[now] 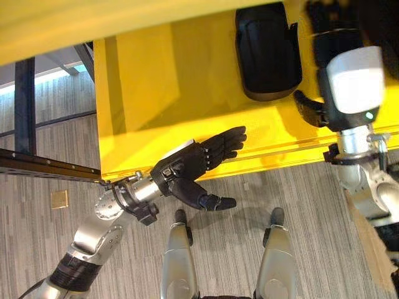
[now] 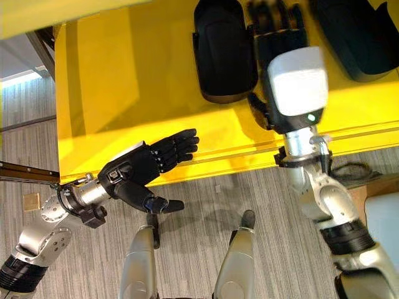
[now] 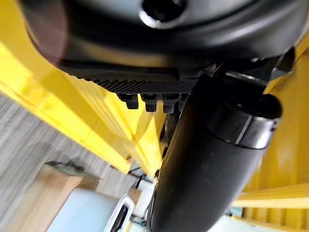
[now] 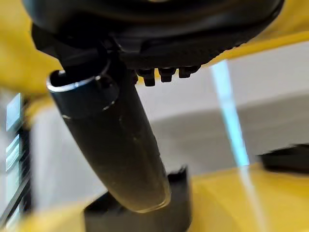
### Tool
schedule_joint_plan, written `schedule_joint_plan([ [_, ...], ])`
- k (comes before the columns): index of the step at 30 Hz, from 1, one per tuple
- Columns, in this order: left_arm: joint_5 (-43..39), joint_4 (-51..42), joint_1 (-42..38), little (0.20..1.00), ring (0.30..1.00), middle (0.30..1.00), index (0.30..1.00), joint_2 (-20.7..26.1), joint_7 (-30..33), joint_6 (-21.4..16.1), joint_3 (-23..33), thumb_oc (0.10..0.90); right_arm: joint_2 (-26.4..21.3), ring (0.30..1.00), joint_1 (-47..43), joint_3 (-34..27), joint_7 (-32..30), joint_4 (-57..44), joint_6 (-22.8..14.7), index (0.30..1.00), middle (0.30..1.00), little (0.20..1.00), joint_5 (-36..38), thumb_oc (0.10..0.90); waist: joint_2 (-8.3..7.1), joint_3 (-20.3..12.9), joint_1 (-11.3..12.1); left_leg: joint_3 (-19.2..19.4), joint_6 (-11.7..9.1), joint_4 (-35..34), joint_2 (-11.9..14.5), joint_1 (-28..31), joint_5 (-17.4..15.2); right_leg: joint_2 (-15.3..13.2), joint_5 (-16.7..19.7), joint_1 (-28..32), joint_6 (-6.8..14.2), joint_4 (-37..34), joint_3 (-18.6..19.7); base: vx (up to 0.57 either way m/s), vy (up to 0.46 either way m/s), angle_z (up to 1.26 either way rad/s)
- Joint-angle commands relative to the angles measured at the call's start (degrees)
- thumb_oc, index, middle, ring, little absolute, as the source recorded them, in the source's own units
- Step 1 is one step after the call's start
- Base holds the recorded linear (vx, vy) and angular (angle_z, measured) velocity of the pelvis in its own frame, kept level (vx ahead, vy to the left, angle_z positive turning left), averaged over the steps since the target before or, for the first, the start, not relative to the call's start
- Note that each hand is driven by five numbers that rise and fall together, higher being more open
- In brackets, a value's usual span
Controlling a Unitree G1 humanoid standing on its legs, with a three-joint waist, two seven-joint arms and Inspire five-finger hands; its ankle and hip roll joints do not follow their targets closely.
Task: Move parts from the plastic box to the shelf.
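While right hand point(image 2: 277, 37) sits fingers straight, empty, beside black part point(image 2: 224, 50) on yellow shelf point(image 2: 124, 81), left hand point(image 2: 146, 163) hangs open at near edge.

Two black moulded parts point(image 2: 224, 47) point(image 2: 361, 37) flat on the yellow shelf point(image 2: 124, 81).

1. The left hand point(image 1: 187, 168) is dark, almost black, with segmented ribbed fingers point(image 1: 225, 144) and a thick rounded thumb.
2. A white flat panel lies along the back of the left hand.
3. The left forearm point(image 1: 100, 233) is silver-grey metal with rounded joint housings, a small screw-like disc on its side and a dark ribbed band lower down.
4. The right hand point(image 2: 277, 34) is dark as well, and a large white cover sits over its back.
5. A small green light glows just under that white cover.
6. The right forearm point(image 2: 324, 199) is silver-grey, with a bright metal wrist collar and a dark band further along.
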Motion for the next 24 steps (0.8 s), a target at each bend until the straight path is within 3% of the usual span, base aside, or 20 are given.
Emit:
schedule_joint_plan([
  [1, -1.9, -7.8, 3.6, 1.000, 1.000, 1.000, 1.000, -3.4, 1.7, -9.4, 4.4, 0.900, 2.1, 1.000, 4.7, -11.1, -10.8, -6.8, -2.6, 1.000, 1.000, 1.000, 6.2, 0.900, 0.37, -3.8, -4.4, 4.9, 5.6, -7.1, -2.9, 5.8, -0.5, 6.0, -7.1, 2.0, -7.7, 4.6, -0.9, 0.03, 0.113, -0.09],
  [5, -1.9, -7.2, 8.4, 1.000, 1.000, 1.000, 1.000, -5.5, 3.6, -11.9, 7.2, 0.900, 5.6, 1.000, 15.3, -17.1, -11.8, -10.1, -3.8, 1.000, 1.000, 1.000, 9.9, 0.900, 0.22, -5.5, -7.4, 7.8, 4.8, -14.7, -0.3, 10.2, 3.0, 6.3, -4.3, 3.7, -7.0, -1.7, -0.2, 0.06, 0.155, -0.15],
  [10, -4.1, -6.4, 13.9, 1.000, 1.000, 1.000, 1.000, -6.3, 6.4, -15.4, 10.0, 0.900, 4.5, 1.000, 23.2, -22.4, -12.6, -10.2, -3.9, 1.000, 1.000, 1.000, 15.2, 0.900, -0.83, -8.5, -9.2, 8.2, 2.9, -23.9, 1.5, 16.8, 6.0, 6.9, 0.1, 7.3, -6.2, -11.7, 1.2, 0.08, 0.144, -0.30],
  [13, -3.9, -6.2, 16.4, 1.000, 1.000, 1.000, 1.000, -7.5, 8.3, -16.9, 11.5, 0.900, 3.6, 1.000, 22.3, -21.9, -9.7, -8.0, -2.6, 1.000, 1.000, 1.000, 17.2, 0.900, -1.84, -10.1, -7.2, 3.3, 3.3, -26.1, -1.2, 18.6, 5.4, 8.2, 3.3, 10.0, -5.6, -18.3, 4.1, 0.09, 0.154, -0.73],
  [15, -3.6, -6.2, 17.5, 1.000, 1.000, 1.000, 1.000, -8.0, 9.2, -17.4, 12.4, 0.900, 2.8, 1.000, 21.3, -21.2, -8.0, -6.6, -1.9, 1.000, 1.000, 1.000, 18.3, 0.900, -2.72, -10.7, -5.6, -0.3, 4.7, -25.0, -4.8, 18.6, 3.1, 8.7, 5.4, 11.0, -4.8, -21.8, 5.9, 0.05, 0.125, -1.00],
  [20, -1.3, -6.5, 16.9, 1.000, 1.000, 1.000, 1.000, -9.1, 8.3, -13.9, 12.8, 0.900, 4.8, 1.000, 22.5, -20.5, -5.6, -6.5, 1.9, 1.000, 1.000, 1.000, 21.9, 0.900, -5.17, -11.2, -5.3, 1.3, 7.6, -22.0, -8.9, 19.2, -1.4, 6.5, 10.9, 12.8, -2.2, -28.0, 7.7, 0.01, 0.158, -0.47],
  [22, -0.8, -6.0, 17.0, 1.000, 1.000, 1.000, 1.000, -9.0, 9.1, -14.0, 12.2, 0.900, 5.7, 1.000, 22.7, -19.8, -4.2, -5.9, 1.9, 1.000, 1.000, 1.000, 23.8, 0.900, -5.83, -11.3, -4.6, 3.1, 8.4, -21.7, -9.6, 20.0, -2.6, 5.4, 13.5, 13.1, -1.6, -29.9, 5.0, -0.02, 0.087, -0.59],
  [23, 0.0, -6.0, 17.8, 1.000, 1.000, 1.000, 1.000, -9.1, 10.8, -14.0, 12.5, 0.900, 6.8, 1.000, 22.1, -18.4, -1.0, -5.2, -0.1, 1.000, 1.000, 1.000, 23.3, 0.900, -6.37, -11.4, -3.1, 6.3, 8.8, -21.6, -8.9, 21.4, -3.6, 4.4, 14.2, 13.0, -1.3, -28.7, -1.1, -0.02, 0.038, -0.88],
  [24, 0.4, -6.0, 17.8, 1.000, 1.000, 1.000, 1.000, -9.1, 10.8, -13.9, 12.6, 0.900, 7.0, 1.000, 22.0, -18.3, -0.8, -5.1, -0.2, 1.000, 1.000, 1.000, 23.1, 0.900, -6.63, -11.4, -2.9, 6.7, 8.9, -21.7, -9.0, 21.3, -3.3, 4.2, 14.5, 12.7, -1.4, -28.5, -1.5, -0.01, -0.042, -1.60],
])
